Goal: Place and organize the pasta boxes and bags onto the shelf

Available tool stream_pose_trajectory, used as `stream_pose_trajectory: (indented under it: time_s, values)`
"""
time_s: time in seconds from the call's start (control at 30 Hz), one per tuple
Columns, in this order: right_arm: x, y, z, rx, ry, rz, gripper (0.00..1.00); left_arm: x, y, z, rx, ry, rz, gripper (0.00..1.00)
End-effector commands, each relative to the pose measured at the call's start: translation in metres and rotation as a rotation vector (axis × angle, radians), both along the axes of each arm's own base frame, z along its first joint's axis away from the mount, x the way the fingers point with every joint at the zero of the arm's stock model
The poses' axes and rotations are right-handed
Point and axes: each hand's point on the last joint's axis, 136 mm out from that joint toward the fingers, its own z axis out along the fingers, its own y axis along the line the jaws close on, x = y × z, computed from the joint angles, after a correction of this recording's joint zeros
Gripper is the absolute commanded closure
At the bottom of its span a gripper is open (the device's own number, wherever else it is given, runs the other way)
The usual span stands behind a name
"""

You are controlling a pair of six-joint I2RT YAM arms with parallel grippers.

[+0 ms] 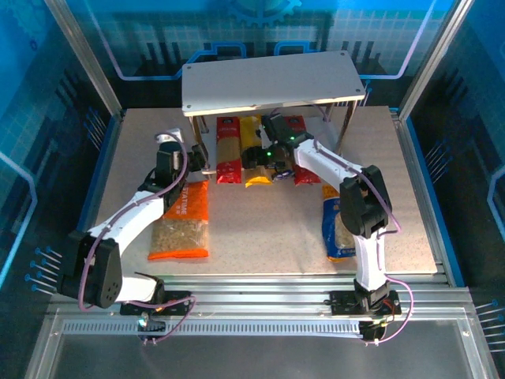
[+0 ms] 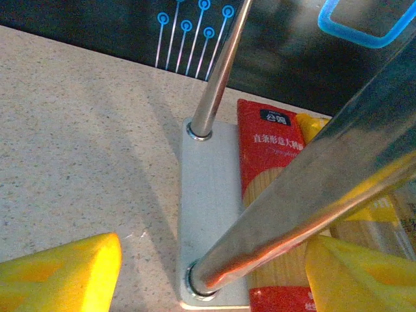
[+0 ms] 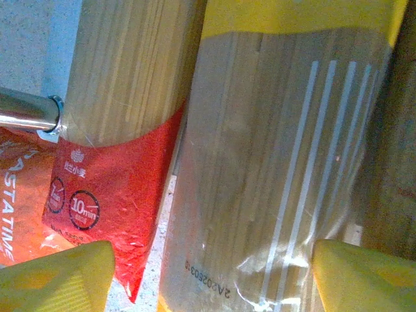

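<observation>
Shelf (image 1: 272, 79): flat grey board, round chrome legs (image 2: 218, 71). Beneath it, glossy yellow pack (image 3: 273, 162) between spread right gripper (image 3: 208, 276), contact unclear. Left gripper (image 2: 214, 276) spread beside one leg.

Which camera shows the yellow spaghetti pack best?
Right wrist view: the yellow spaghetti pack lies close up, clear window and strands plain. Top external shows it small between red packs under the shelf top board, half hidden by the right gripper. Left wrist catches slivers behind a shelf leg.
</observation>
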Motion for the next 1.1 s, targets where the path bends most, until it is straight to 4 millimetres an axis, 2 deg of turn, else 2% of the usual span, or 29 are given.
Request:
stream_pose_trajectory:
  time_s: [0.0, 0.2, 0.33, 0.4, 0.5, 0.67, 0.7, 0.77, 0.83, 0.93, 1.07]
  values:
    - [-0.006, -0.028, 0.038, -0.057, -0.112, -0.032, 0.20, -0.014, 0.025, 0.005, 0.060, 0.002, 0.063, 0.23]
    - [-0.040, -0.090, 0.070, -0.173, -0.199, -0.106, 0.18, -0.039, 0.032, 0.027, 0.066, -0.034, 0.065, 0.20]
    - [-0.074, -0.132, 0.076, -0.246, -0.176, -0.176, 0.16, -0.061, 0.020, 0.043, 0.010, -0.033, -0.011, 0.20]
    - [-0.098, -0.164, 0.068, -0.338, -0.133, -0.242, 0.15, -0.075, 0.004, 0.044, -0.067, -0.027, -0.086, 0.22]
    - [-0.134, -0.204, 0.051, -0.411, -0.058, -0.324, 0.14, -0.096, -0.028, 0.035, -0.143, 0.011, -0.212, 0.23]
    - [-0.189, -0.253, 0.031, -0.493, 0.055, -0.447, 0.10, -0.132, -0.100, 0.017, -0.121, 0.086, -0.439, 0.23]
    - [-0.198, -0.262, 0.028, -0.516, 0.071, -0.469, 0.07, -0.137, -0.110, 0.014, -0.129, 0.097, -0.469, 0.23]
    - [-0.213, -0.275, 0.023, -0.556, 0.109, -0.497, 0.00, -0.142, -0.125, 0.010, -0.153, 0.112, -0.511, 0.23]
    - [-0.222, -0.283, 0.018, -0.591, 0.129, -0.509, 0.00, -0.142, -0.130, 0.006, -0.170, 0.112, -0.519, 0.20]
    - [-0.224, -0.295, 0.006, -0.610, 0.159, -0.535, 0.00, -0.139, -0.135, 0.003, -0.184, 0.110, -0.527, 0.20]
    - [-0.221, -0.297, -0.019, -0.541, 0.226, -0.560, 0.00, -0.137, -0.140, 0.002, -0.187, 0.121, -0.542, 0.20]
